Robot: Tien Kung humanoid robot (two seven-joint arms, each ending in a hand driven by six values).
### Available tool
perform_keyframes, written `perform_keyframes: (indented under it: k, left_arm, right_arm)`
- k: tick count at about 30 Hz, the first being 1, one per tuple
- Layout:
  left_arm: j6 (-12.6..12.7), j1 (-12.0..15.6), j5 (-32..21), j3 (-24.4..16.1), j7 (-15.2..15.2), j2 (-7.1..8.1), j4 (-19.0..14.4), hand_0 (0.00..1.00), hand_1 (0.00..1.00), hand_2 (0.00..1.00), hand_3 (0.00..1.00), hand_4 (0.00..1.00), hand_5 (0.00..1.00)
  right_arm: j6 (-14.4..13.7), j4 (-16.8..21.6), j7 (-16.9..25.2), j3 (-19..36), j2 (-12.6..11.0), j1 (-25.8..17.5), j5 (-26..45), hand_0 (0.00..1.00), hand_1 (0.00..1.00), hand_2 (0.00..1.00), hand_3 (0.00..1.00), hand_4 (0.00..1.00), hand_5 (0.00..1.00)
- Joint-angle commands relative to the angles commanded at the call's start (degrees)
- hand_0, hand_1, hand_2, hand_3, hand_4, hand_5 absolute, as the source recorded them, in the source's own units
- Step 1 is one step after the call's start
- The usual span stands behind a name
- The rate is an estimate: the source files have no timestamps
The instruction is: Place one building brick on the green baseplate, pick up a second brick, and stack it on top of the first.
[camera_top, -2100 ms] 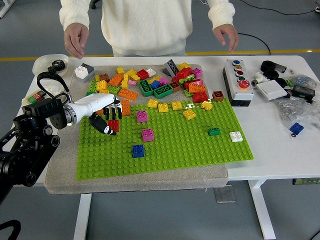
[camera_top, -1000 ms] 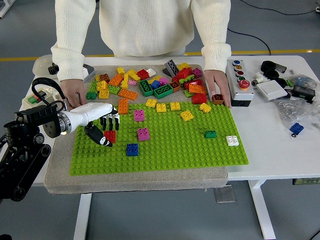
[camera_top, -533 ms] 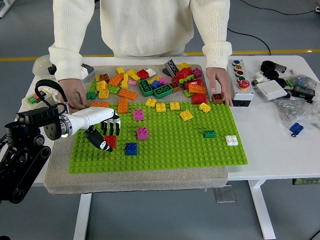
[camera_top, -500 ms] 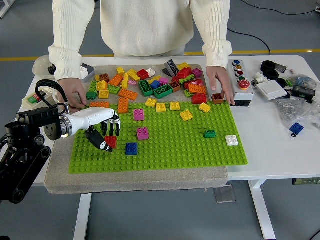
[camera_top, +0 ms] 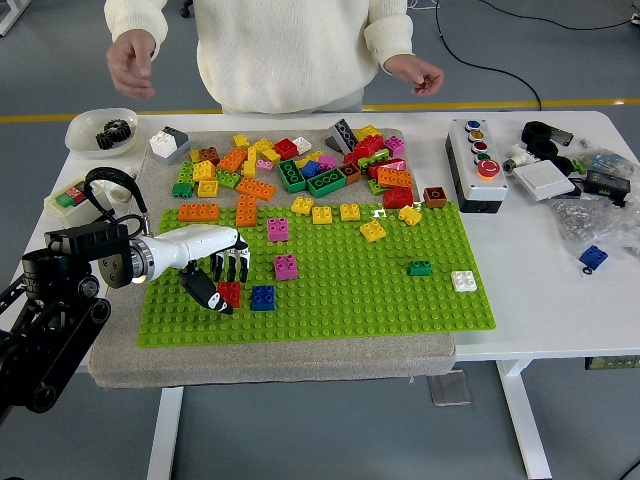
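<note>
Red brick (camera_top: 229, 292) sits at the lower left of the green baseplate (camera_top: 380, 290) in the head view, pinched between the curled white and black fingers (camera_top: 233, 266) of the left hand (camera_top: 213, 270), with a blue brick (camera_top: 262, 297) just beside it to the right. The brick looks low against the studs, though whether it is fully seated cannot be told from here. My judgement is that the placing step is in hand. Doing it well calls for pressing straight down with the brick square to the stud rows, then letting go without dragging it sideways into the blue neighbour. Loose bricks (camera_top: 300, 165) are heaped along the upper edge of the plate, ready for the second pick. A person's hands (camera_top: 131, 62) hover in the upper frame, clear of the tabletop (camera_top: 560, 290). No right arm shows.
</note>
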Motion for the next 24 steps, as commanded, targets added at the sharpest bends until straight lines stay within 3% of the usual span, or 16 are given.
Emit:
perform_keyframes:
  k: [14, 24]
  left_arm:
    - [1.6, -0.8, 0.0, 0.3, 0.0, -1.28, 1.9, 0.417, 0.349, 0.366, 0.427, 0.919, 0.002]
    - [1.3, -0.8, 0.0, 1.0, -0.1, -1.1, 2.1, 0.417, 0.348, 0.366, 0.427, 0.92, 0.002]
  right_arm:
    - [0.0, 0.0, 0.0, -0.1, 0.0, 0.1, -0.1, 0.74, 0.643, 0.715, 0.599, 0.823, 0.414]
    - [0.0, 0.0, 0.1, -0.1, 0.0, 0.1, 0.0, 0.74, 0.643, 0.715, 0.6, 0.823, 0.414]
